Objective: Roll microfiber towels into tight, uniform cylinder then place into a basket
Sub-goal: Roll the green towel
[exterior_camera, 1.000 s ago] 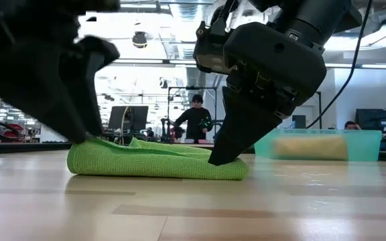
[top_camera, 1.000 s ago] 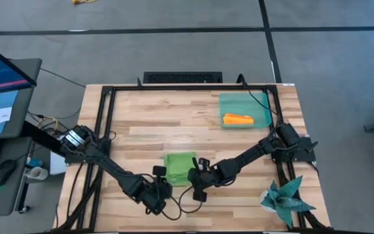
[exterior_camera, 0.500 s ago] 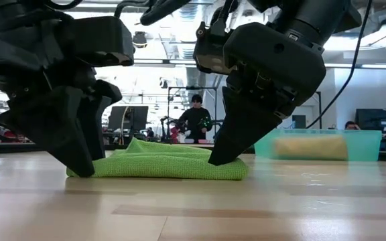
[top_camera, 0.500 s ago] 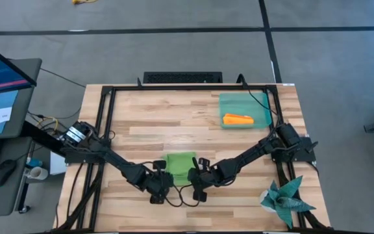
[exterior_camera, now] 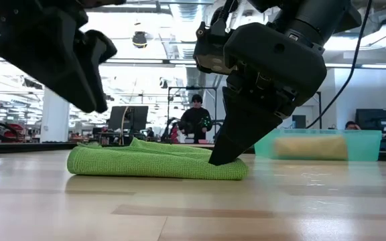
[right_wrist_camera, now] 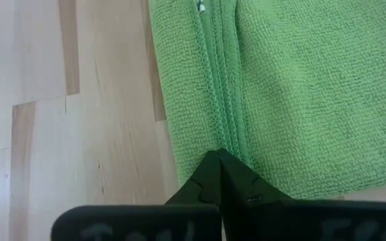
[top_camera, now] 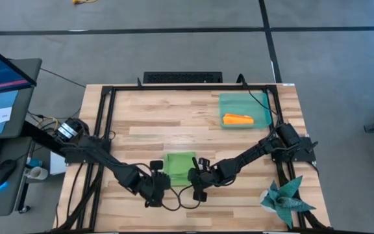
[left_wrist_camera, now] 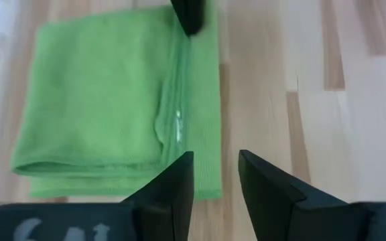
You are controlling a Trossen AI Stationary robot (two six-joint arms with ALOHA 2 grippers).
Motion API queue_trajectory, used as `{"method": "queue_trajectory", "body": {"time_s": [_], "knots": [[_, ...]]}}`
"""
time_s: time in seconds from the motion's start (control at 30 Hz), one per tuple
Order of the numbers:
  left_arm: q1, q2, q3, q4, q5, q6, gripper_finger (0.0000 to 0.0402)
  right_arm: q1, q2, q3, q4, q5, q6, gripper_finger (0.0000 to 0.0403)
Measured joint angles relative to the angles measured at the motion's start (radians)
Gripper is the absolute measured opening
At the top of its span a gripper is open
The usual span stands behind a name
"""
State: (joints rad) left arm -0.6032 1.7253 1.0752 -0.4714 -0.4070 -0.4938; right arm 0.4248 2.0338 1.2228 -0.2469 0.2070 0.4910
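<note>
Wood table (top_camera: 141, 130). Green towel (top_camera: 180, 166) folded, soft, limp, light. Right gripper (right_wrist_camera: 218, 163) pinched shut on hem at 3 o'clock. Left gripper (left_wrist_camera: 215, 175) narrowly parted, lifted at 8 o'clock; best taken at layered edge.

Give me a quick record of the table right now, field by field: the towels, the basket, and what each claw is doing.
green towel: folded flat, near the front middle of the table, not rolled
orange towel: rolled, lying in the basket
basket: teal tray at the far right of the table
right claw: shut, tip pressing on the green towel's edge
left claw: part open, raised above the table just off the green towel, holding nothing
other: dark teal spiky potted plant at the front right corner
</note>
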Motion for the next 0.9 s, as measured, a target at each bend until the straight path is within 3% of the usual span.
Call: {"method": "queue_trajectory", "body": {"time_s": [0.13, 0.37, 0.73, 0.9], "knots": [[-0.019, 0.028, 0.001, 0.040, -0.048, -0.008, 0.0111, 0.000, 0.000, 0.000, -0.001, 0.000, 0.003, 0.0012], [-0.004, 0.112, 0.000, 0.060, -0.018, 0.012, 0.0114, 0.000, 0.000, 0.000, -0.003, 0.000, 0.006, 0.0012], [0.046, 0.199, 0.005, 0.083, -0.011, 0.002, 0.0159, 0.000, 0.000, -0.001, -0.002, -0.016, 0.006, 0.0013], [0.060, 0.198, 0.005, 0.070, 0.045, -0.053, 0.0152, -0.002, 0.000, -0.001, -0.002, -0.066, 0.002, 0.0014]]}}
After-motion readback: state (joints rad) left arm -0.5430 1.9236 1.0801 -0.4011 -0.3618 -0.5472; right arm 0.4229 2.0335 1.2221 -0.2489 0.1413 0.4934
